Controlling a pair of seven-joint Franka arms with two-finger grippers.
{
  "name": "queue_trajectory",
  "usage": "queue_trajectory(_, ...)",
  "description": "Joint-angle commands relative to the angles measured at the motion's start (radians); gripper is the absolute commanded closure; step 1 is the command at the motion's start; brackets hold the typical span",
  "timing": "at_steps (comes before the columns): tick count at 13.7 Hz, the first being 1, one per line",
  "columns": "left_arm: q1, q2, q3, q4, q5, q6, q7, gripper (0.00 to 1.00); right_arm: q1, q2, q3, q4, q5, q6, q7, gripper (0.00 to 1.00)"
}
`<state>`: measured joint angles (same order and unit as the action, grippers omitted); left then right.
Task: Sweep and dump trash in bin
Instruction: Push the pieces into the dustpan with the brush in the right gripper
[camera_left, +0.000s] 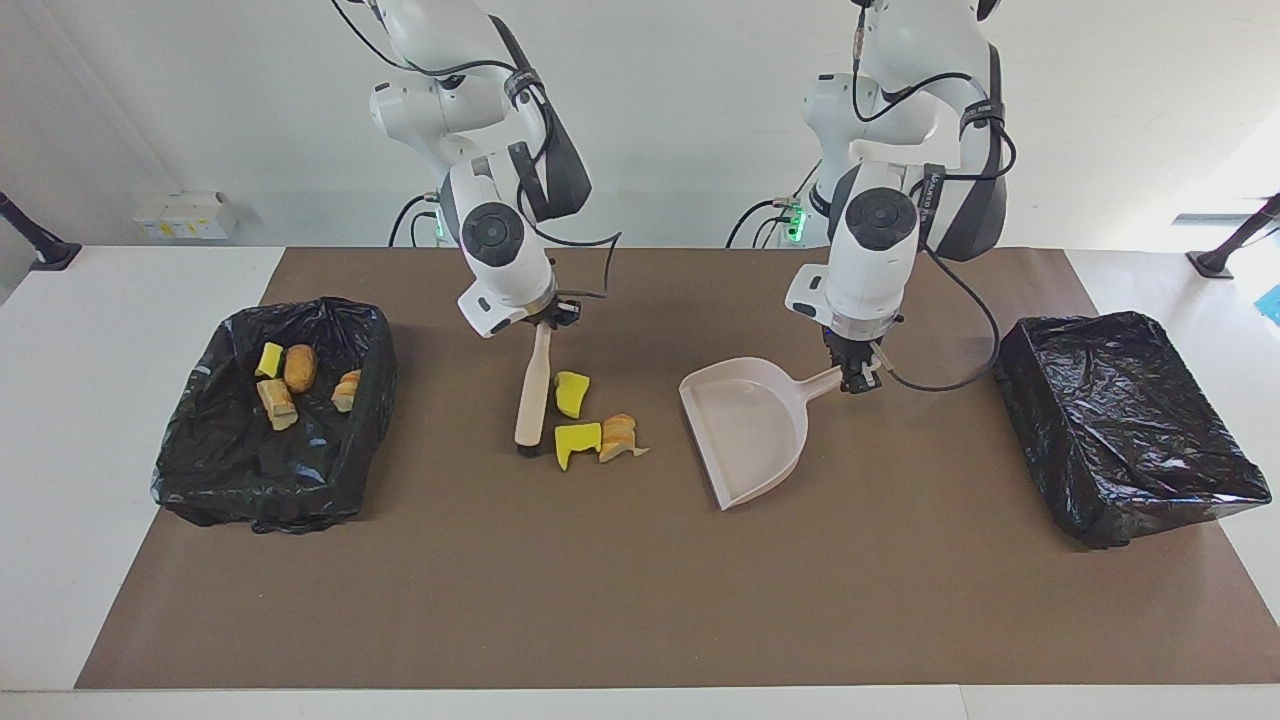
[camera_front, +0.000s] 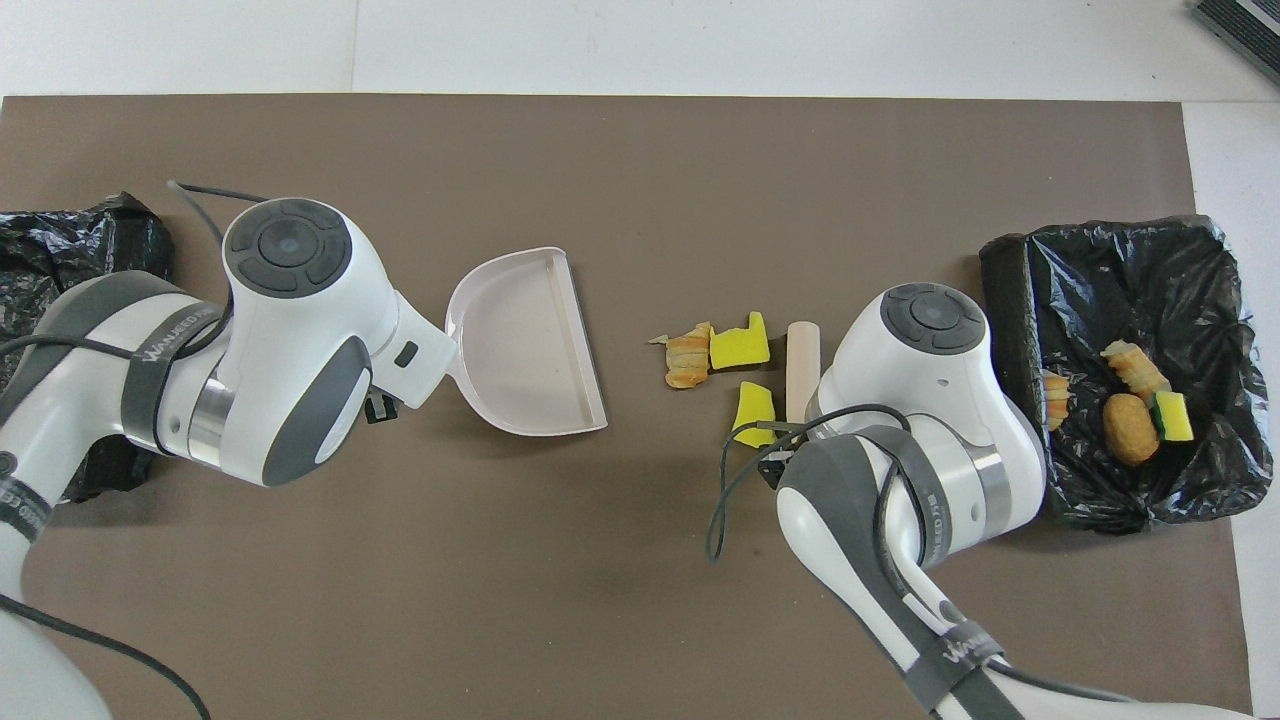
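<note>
Three pieces of trash lie mid-mat: a yellow wedge (camera_left: 571, 393) (camera_front: 752, 410), a second yellow wedge (camera_left: 577, 442) (camera_front: 740, 345) and a striped bread-like lump (camera_left: 620, 436) (camera_front: 688, 358). My right gripper (camera_left: 548, 318) is shut on the wooden handle of a brush (camera_left: 535, 390) (camera_front: 802, 360), whose tip rests on the mat beside the trash, toward the right arm's end. My left gripper (camera_left: 858, 375) is shut on the handle of a beige dustpan (camera_left: 750, 430) (camera_front: 530, 340), which lies flat, its open edge facing the trash with a gap between.
A black-lined bin (camera_left: 250, 480) (camera_front: 1010, 300) at the right arm's end holds several pieces: a yellow chunk (camera_left: 269, 358), a brown lump (camera_left: 299, 367) and bread-like lumps (camera_left: 277, 403). A second black-lined bin (camera_left: 1130, 430) (camera_front: 60, 250) stands at the left arm's end.
</note>
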<state>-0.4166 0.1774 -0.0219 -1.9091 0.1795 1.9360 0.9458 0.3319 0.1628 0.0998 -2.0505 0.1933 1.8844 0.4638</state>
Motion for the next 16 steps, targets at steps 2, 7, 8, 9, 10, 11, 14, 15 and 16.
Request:
queue_trajectory(2,-0.037,-0.024,0.011,-0.063,0.02,0.069,0.014,1.0,0.056,0.055,0.006,0.029,0.079,0.05,0.006,1.0)
queue_trajectory(7,-0.045,-0.055,0.01,-0.146,0.009,0.156,0.021,1.0,0.13,0.076,0.008,0.049,0.269,0.163,-0.004,1.0)
queue_trajectory(8,-0.044,-0.061,0.01,-0.166,0.009,0.178,0.022,1.0,0.137,0.08,0.008,0.053,0.302,0.182,-0.004,1.0)
queue_trajectory(9,-0.044,-0.07,0.01,-0.183,0.009,0.198,0.028,1.0,0.15,0.084,0.008,0.072,0.333,0.188,-0.002,1.0)
queue_trajectory(10,-0.042,-0.075,0.01,-0.205,0.008,0.224,0.031,1.0,0.163,0.092,0.008,0.098,0.343,0.188,0.01,1.0)
queue_trajectory(11,-0.045,-0.069,0.01,-0.221,0.002,0.26,0.031,1.0,0.171,0.099,0.008,0.121,0.345,0.188,0.025,1.0)
queue_trajectory(14,-0.021,-0.061,0.01,-0.251,-0.095,0.353,0.106,1.0,0.164,0.061,0.003,0.167,0.325,0.1,0.073,1.0)
queue_trajectory(15,-0.011,-0.058,0.011,-0.245,-0.15,0.354,0.16,1.0,0.16,0.043,-0.006,0.17,0.313,0.047,0.058,1.0)
queue_trajectory(16,0.005,-0.052,0.011,-0.239,-0.175,0.354,0.191,1.0,0.147,0.02,-0.006,0.17,0.267,0.012,0.052,1.0)
